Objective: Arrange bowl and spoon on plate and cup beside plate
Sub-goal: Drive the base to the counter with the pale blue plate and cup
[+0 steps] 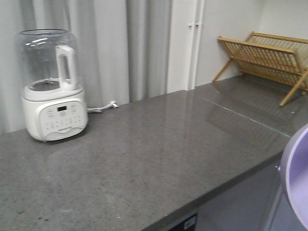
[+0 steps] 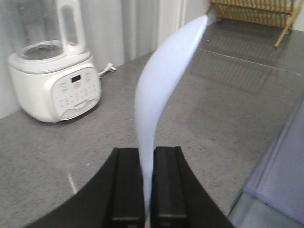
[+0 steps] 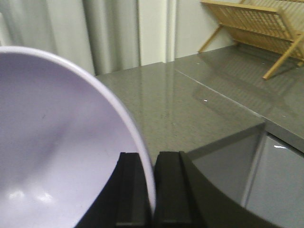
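We hold the glossy lavender-purple plastic bowl (image 3: 61,156) by its rim, the right gripper (image 3: 153,166) clamped on that edge, so it fills the lower left of the right wrist view above the grey stone counter (image 1: 144,159). The left gripper (image 2: 147,159) pinches the lower end of the pale blue-white plastic plate (image 2: 161,90), upright mid-frame. Both seem held aloft for carrying.

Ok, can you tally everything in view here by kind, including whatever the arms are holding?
1 purple bowl, clamped by the right gripper
1 light blue plate, seen edge-on, clamped by the left gripper
1 white countertop appliance
1 wooden dish rack
Total: 4
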`<state>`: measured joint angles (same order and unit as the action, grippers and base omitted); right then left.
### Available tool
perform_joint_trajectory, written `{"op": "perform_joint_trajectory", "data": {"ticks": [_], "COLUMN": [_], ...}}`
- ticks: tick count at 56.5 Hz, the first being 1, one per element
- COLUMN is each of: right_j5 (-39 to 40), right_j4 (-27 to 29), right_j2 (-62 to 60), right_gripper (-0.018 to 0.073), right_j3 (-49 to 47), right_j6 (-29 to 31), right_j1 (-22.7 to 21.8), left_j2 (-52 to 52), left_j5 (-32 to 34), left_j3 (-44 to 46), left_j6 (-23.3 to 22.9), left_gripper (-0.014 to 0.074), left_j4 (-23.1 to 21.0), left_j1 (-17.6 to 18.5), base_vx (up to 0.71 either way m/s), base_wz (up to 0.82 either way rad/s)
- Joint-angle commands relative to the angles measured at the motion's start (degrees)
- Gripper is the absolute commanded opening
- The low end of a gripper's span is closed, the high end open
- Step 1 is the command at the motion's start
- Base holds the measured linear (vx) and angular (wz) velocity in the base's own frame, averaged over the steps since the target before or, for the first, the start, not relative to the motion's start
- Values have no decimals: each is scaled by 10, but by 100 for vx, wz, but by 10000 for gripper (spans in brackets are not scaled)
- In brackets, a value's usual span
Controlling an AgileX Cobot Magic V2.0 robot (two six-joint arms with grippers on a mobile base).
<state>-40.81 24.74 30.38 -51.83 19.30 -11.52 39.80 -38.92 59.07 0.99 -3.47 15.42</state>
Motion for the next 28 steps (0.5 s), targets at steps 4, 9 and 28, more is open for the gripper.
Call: {"op": "perform_joint_trajectory", "data": {"ticks": [4, 9, 28], "right_j5": [52, 52, 52], "right_j4": [11, 11, 11], "right_j2": [4, 4, 4], "right_gripper": [-9, -9, -9], "right_j3": [-15, -15, -15], "right_j6": [-1, -1, -1], "right_j1": [-3, -3, -3], "left_j2": [-1, -1, -1], "left_j5": [47, 47, 47], "left_j3": [13, 13, 13], "left_j6": [-1, -1, -1], "left_gripper": [-3, -3, -3], "left_j4": [-6, -6, -6], "left_j1": [3, 3, 3], "base_vx": [-17, -16, -13], "base_wz": [-67, -67, -62]}}
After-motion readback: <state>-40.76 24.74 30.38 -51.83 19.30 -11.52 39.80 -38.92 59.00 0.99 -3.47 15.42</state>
